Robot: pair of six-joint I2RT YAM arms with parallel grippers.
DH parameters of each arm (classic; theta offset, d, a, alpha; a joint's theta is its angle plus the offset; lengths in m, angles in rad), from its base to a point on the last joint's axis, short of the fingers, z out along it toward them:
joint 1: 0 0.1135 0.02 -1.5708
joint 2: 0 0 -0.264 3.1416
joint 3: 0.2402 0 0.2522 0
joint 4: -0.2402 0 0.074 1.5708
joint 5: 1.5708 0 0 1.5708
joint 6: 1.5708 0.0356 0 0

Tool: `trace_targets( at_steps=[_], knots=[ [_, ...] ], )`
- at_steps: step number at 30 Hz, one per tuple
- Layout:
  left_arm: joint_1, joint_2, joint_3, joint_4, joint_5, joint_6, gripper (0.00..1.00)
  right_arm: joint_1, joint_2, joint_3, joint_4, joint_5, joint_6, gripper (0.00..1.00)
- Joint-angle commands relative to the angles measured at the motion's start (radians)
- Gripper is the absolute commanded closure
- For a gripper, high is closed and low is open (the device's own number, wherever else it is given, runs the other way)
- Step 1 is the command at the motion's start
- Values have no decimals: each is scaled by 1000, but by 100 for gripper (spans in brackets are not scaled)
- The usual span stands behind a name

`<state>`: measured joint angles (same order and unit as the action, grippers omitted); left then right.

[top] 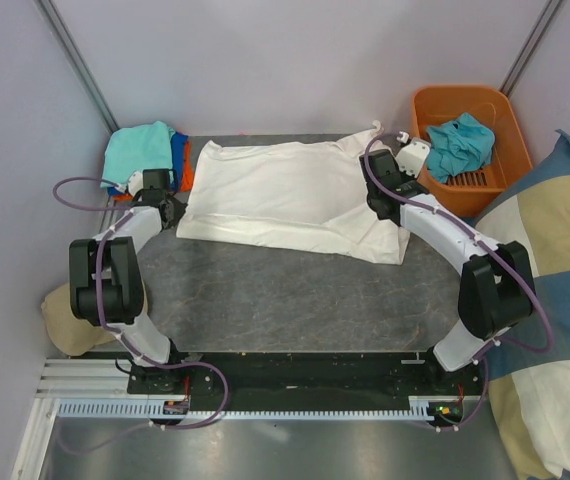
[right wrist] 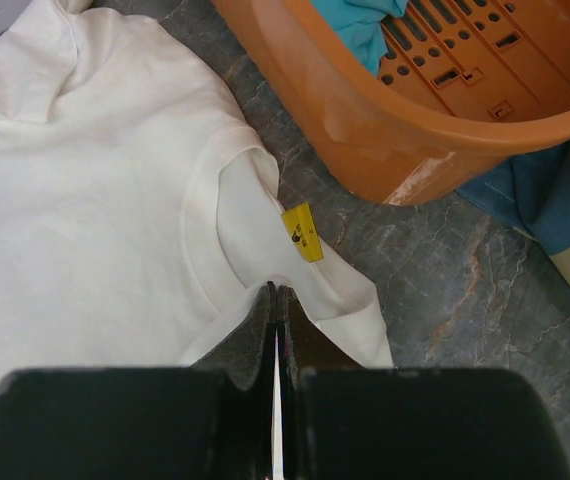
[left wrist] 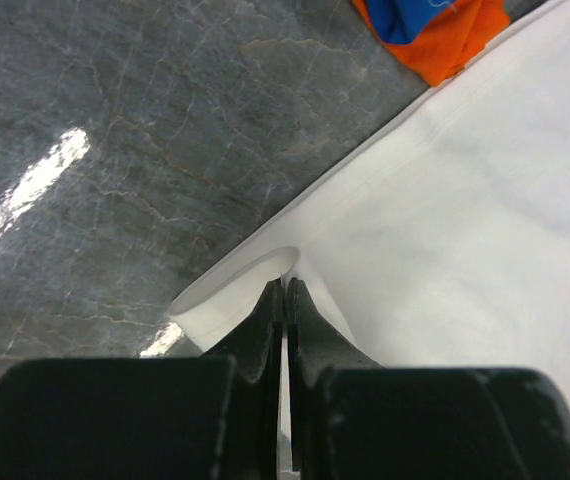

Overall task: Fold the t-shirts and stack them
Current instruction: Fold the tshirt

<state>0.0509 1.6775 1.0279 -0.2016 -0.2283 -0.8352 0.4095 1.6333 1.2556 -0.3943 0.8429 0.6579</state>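
At the table's (top: 295,300) far-left corner sit folded tees (top: 143,150), just beside the left gripper (left wrist: 283,292), which is clamped on the white t-shirt's (top: 285,195) hem. The shirt lies spread along the far edge, with grey tabletop between it and the arm bases. The right gripper (right wrist: 273,292) pinches its collar near the orange basket (top: 427,100), which holds a teal tee (top: 462,145). A checked cushion (top: 555,300) crowds the right edge.

We are looking into a robotics lab test cell, where plain pale walls (top: 265,60) and metal struts (top: 73,60) are enclosing a grey table (top: 295,300), and a left arm (top: 137,325) and right arm (top: 445,235) are sitting bolted at its near edge.
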Motion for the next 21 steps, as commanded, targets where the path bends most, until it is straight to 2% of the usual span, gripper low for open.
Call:
trace_targets(
  at_steps=[1, 21],
  knots=[
    [6, 42, 81, 47, 4, 21, 98, -32, 17, 59, 40, -14, -12, 100],
    [6, 186, 218, 44, 23, 33, 98, -74, 169, 199, 41, -47, -11, 100]
  ],
)
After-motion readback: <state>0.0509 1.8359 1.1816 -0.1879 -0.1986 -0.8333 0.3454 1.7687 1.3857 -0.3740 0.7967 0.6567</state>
